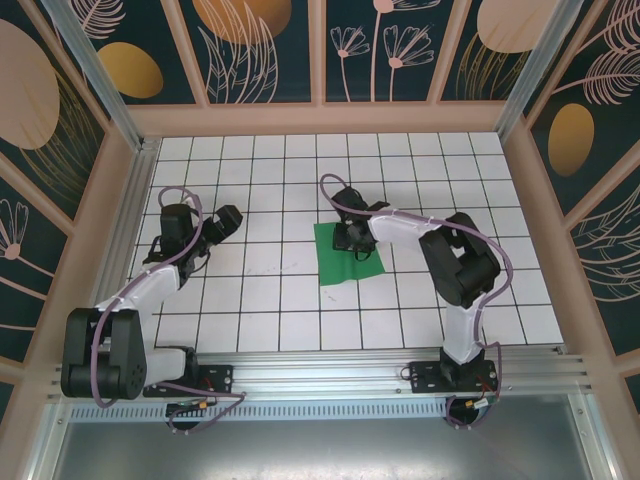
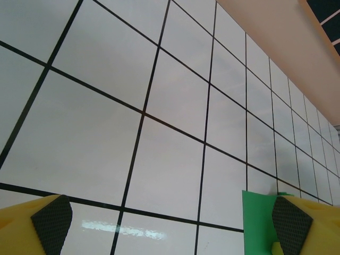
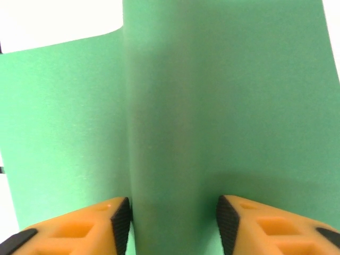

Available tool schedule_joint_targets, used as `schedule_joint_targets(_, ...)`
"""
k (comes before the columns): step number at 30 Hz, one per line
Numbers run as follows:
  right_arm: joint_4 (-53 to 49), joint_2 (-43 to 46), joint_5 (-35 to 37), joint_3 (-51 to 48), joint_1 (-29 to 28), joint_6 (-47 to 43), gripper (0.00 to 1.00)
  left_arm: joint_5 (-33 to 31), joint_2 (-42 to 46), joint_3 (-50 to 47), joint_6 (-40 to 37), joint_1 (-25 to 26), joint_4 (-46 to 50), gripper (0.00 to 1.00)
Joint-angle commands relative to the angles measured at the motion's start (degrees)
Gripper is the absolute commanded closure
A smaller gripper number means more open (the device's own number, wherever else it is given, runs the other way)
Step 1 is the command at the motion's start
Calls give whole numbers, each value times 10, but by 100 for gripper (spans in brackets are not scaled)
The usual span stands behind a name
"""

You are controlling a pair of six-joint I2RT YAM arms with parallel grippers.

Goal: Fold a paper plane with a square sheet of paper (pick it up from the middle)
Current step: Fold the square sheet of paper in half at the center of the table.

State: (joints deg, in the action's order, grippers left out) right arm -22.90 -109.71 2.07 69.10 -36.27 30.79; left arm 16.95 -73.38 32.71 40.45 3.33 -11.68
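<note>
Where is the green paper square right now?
Top view: the thin bright green square paper sheet lies near table centre, bulging between the right arm's fingers.

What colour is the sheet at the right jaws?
The sheet is plain bright green; clearest from the right wrist.

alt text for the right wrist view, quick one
The square sheet of paper, bright green, bulges up into a ridge between the orange, black-padded fingers of the right gripper, which touch its two sides. A bit of white table shows at the top left.
</note>
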Motion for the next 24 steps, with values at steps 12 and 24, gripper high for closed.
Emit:
schedule_joint_targets(12,253,95,-329,-133,70,90,76,103,-51,-4,67,55,-79,2)
schedule_joint_targets(24,540,113,-548,-175,93,256,75,213,-65,-26,155,98,-241,1)
